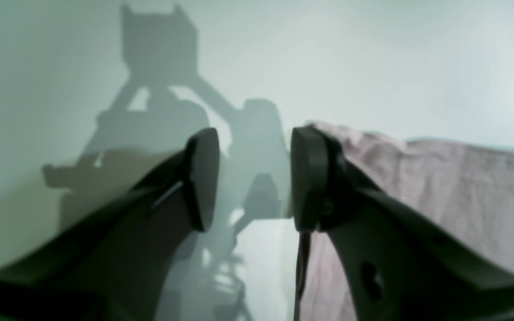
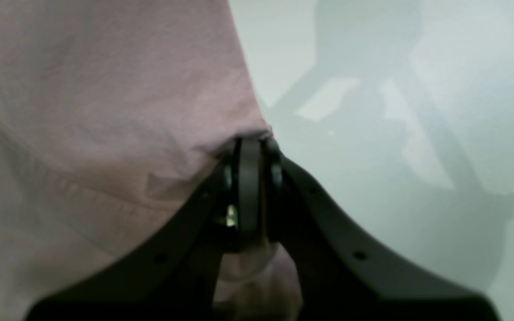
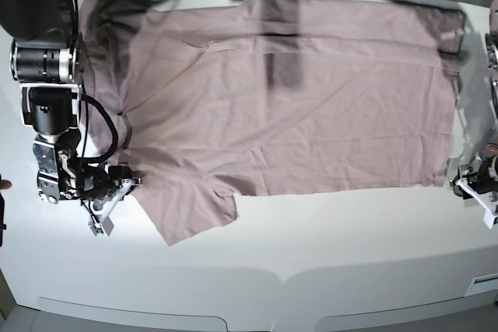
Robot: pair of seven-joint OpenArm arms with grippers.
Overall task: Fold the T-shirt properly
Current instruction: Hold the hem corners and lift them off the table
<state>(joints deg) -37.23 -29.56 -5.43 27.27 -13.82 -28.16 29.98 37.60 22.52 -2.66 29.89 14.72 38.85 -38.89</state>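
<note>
The mauve-pink T-shirt is spread flat on the white table; no readable print is seen. Its edge at nine o'clock is pinched by the right gripper, while the left gripper, jaws parted and empty, is held at three o'clock.

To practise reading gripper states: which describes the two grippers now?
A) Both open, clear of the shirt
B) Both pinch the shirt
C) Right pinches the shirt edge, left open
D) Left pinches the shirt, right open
C: the right gripper is closed on the T-shirt edge, while the left gripper gapes empty beside it.

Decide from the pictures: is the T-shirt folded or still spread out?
Mostly spread. The T-shirt lies flat across the table, one sleeve sticking out; only its far edge looks turned over.
</note>
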